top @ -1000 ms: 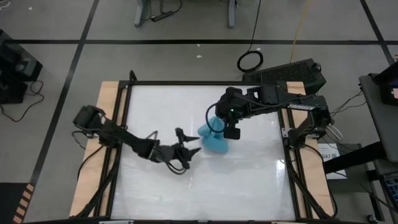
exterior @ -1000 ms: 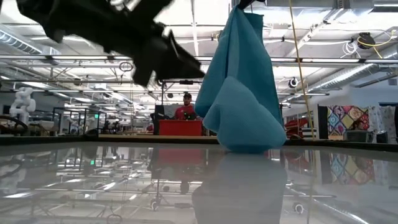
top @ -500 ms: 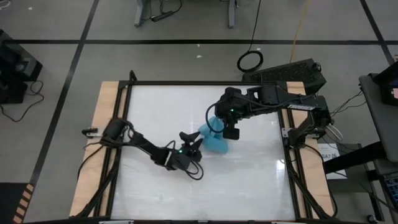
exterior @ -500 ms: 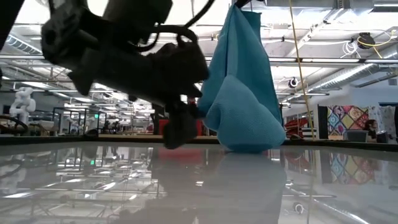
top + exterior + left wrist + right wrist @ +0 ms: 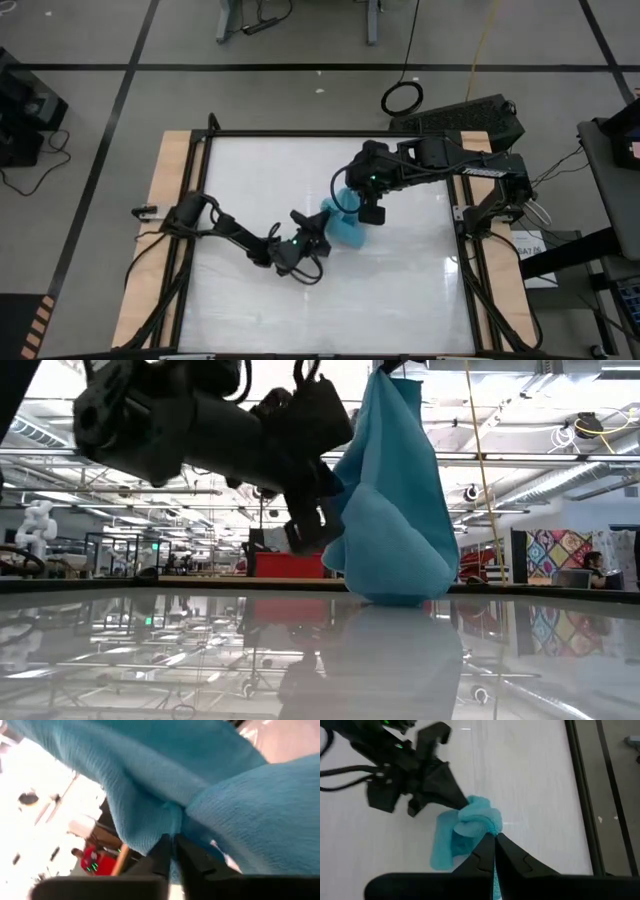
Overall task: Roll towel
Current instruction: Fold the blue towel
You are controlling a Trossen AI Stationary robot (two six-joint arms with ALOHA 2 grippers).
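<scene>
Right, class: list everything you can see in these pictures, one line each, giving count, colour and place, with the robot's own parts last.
Soft turquoise-blue cloth towel: one, hanging bunched over the table's middle, its lower end on the surface.
Glossy white table top with pale wooden edges: one, under both arms.
Black cable coil: one, on the grey floor beyond the table.
Person in a red top: one, far back in the room.
Left gripper: one, dark, shut on the towel's lower fold.
Right gripper: one, dark, shut on the towel's top, holding it up.
</scene>
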